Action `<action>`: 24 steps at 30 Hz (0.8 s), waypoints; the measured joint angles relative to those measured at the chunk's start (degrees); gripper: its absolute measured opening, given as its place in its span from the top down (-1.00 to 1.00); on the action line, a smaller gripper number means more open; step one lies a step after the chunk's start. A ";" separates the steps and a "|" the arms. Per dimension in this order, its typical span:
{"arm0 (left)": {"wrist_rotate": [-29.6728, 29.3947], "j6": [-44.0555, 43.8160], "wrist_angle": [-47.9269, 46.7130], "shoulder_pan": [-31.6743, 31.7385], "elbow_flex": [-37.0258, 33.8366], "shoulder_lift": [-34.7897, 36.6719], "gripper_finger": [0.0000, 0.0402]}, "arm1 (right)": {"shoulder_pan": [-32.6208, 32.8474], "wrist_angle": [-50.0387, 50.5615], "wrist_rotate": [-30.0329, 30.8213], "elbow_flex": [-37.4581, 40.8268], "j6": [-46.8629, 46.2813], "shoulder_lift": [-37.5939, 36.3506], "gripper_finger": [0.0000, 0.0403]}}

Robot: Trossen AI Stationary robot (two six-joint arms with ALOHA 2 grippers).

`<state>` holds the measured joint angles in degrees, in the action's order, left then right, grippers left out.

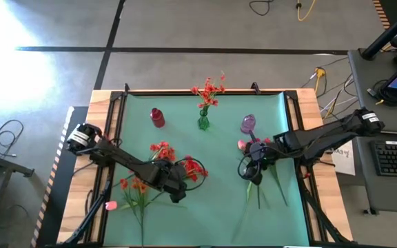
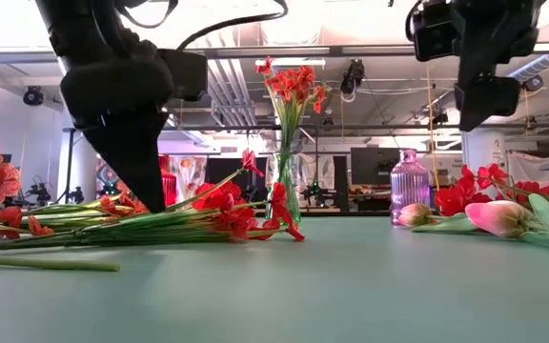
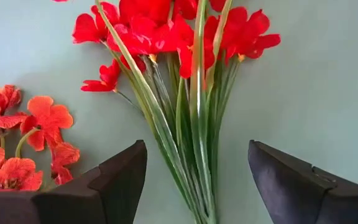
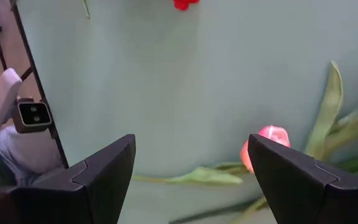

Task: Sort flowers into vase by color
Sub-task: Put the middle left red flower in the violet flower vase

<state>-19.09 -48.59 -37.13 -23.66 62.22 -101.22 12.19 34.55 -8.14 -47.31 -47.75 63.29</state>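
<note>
My left gripper [image 1: 178,189] is open and low over the mat. Its fingers stand on either side of the green stems [image 3: 194,155] of a deep red flower bunch [image 3: 166,31] that lies flat on the mat, and they touch nothing. Orange-red flowers [image 3: 17,143] lie beside it. My right gripper [image 1: 252,169] is open and empty, held high above the mat [image 2: 489,95], over a lying pink bud [image 4: 263,146]. A green glass vase [image 1: 203,122] holds orange-red flowers [image 1: 209,93]. A red vase [image 1: 157,118] and a purple vase [image 1: 247,124] stand beside it.
More flowers lie on the green mat [image 1: 219,220]: red ones [image 1: 160,150], orange ones [image 1: 135,184] and a pink bud [image 1: 111,204] at the left, and pink buds with long leaves [image 2: 498,217] at the right. A bare part of the mat shows at the near middle.
</note>
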 joint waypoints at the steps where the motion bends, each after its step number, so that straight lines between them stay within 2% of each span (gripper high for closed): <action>1: 0.00 0.10 0.02 0.06 0.00 -0.38 -0.29 | 0.43 0.16 0.00 0.00 -0.58 -0.26 -0.50; 13: -0.97 -0.36 0.73 0.44 -0.07 -4.50 -0.09 | 6.88 0.99 0.09 0.00 -5.16 -5.23 -0.50; 18: -0.92 -1.50 1.44 0.38 0.00 -5.18 0.19 | 9.02 -0.88 0.63 0.00 -5.17 -8.26 -0.50; 24: -1.41 -1.99 1.82 0.46 0.00 -5.19 0.66 | 10.50 -6.08 0.72 -0.01 -2.48 -11.52 -0.50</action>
<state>-20.50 -50.58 -35.31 -23.21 62.22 -106.41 22.69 28.46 -7.42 -47.32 -50.23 51.76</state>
